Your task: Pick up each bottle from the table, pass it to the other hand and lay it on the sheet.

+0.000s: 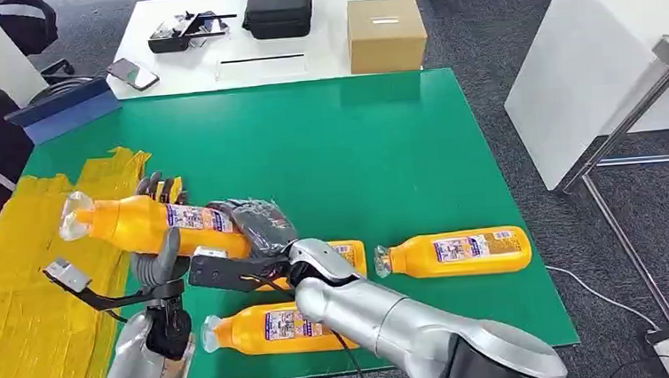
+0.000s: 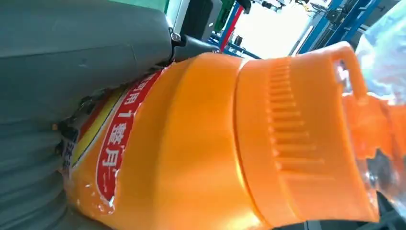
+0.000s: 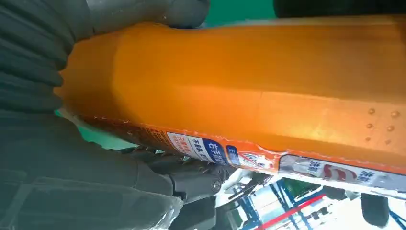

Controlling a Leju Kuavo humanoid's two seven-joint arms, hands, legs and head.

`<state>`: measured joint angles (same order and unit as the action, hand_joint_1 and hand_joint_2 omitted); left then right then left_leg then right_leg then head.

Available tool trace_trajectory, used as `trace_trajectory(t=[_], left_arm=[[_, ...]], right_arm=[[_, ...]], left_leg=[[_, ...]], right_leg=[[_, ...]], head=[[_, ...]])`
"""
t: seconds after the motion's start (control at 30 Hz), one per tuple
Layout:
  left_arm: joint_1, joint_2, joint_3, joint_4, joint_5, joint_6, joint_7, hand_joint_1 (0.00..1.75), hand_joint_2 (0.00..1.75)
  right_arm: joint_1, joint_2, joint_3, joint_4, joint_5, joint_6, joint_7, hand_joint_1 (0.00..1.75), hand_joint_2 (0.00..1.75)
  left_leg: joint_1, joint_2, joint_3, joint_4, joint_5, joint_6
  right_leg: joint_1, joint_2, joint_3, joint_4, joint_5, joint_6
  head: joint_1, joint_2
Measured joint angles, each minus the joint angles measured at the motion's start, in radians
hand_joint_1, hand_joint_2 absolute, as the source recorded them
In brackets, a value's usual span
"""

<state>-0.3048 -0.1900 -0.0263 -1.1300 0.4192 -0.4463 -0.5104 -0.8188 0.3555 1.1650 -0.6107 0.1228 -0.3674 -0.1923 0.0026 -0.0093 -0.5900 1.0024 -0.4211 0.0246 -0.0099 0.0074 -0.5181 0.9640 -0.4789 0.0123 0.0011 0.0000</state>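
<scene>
Both hands are gripping the orange plastic bottle [image 1: 151, 225], lying crosswise: left hand [image 1: 159, 255] nearer its cap and the yellow sheet [image 1: 18, 291], right hand [image 1: 258, 225] wrapping its base.

The held bottle [image 1: 151, 224] is only partly visible: its base end lies in front of the right hand [image 1: 258, 225], but the left hand [image 1: 159, 255] covers a strip of its middle. Behind the right forearm [image 1: 384, 314], a third bottle [image 1: 349, 257] shows just a corner of orange and label, and the near bottle [image 1: 265, 327] loses its base end. Label print on every bottle on the table is too small to read. The yellow sheet [image 1: 27, 290] runs off the picture's left edge. In the left wrist view the cap [image 2: 306, 139] is cut by the frame, and the fingers [image 2: 72, 52] hide part of the red label.
</scene>
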Motion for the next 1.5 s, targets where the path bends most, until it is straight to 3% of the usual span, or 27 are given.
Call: trace_trajectory(t=[0.57,0.6,0.63,0.67,0.7,1.5], left_arm=[[0.039,-0.002,0.024,-0.056,0.004,-0.004,0.017,1.75,1.75],[0.039,-0.002,0.024,-0.056,0.004,-0.005,0.018,1.75,1.75],[0.039,-0.002,0.025,-0.056,0.004,-0.005,0.019,1.75,1.75],[0.039,-0.002,0.026,-0.056,0.004,-0.006,0.02,1.75,1.75],[0.039,-0.003,0.026,-0.057,0.004,-0.007,0.021,1.75,1.75],[0.03,-0.026,0.054,-0.067,-0.01,-0.02,0.044,1.75,1.75]], right_arm=[[-0.002,0.002,0.046,-0.003,-0.033,0.0,0.0,1.75,1.75],[-0.002,0.002,0.047,-0.003,-0.034,0.0,0.0,0.61,1.75],[-0.002,0.002,0.047,-0.003,-0.034,-0.001,0.0,0.61,1.75],[-0.002,0.002,0.047,-0.003,-0.034,-0.003,0.0,0.0,1.75],[-0.002,0.002,0.047,-0.003,-0.034,-0.007,0.0,0.0,0.0],[0.007,0.002,0.052,0.003,-0.018,-0.061,-0.033,0.0,0.0]], left_leg=[[0.0,0.0,0.0,0.0,0.0,0.0],[0.0,0.0,0.0,0.0,0.0,0.0],[0.0,0.0,0.0,0.0,0.0,0.0],[0.0,0.0,0.0,0.0,0.0,0.0],[0.0,0.0,0.0,0.0,0.0,0.0],[0.0,0.001,0.0,0.0,0.0,0.0]], right_leg=[[0.0,0.0,-0.001,0.0,0.0,0.0],[0.0,0.0,-0.001,0.0,0.0,0.0],[0.0,0.0,-0.001,0.0,0.0,0.0],[0.0,0.0,-0.001,0.0,0.0,0.0],[0.0,0.0,-0.001,0.0,0.0,0.0],[0.0,0.0,-0.001,0.0,0.0,0.0]], head=[[0.0,0.0],[0.0,0.0],[0.0,0.0],[0.0,0.0],[0.0,0.0],[0.0,0.0]])
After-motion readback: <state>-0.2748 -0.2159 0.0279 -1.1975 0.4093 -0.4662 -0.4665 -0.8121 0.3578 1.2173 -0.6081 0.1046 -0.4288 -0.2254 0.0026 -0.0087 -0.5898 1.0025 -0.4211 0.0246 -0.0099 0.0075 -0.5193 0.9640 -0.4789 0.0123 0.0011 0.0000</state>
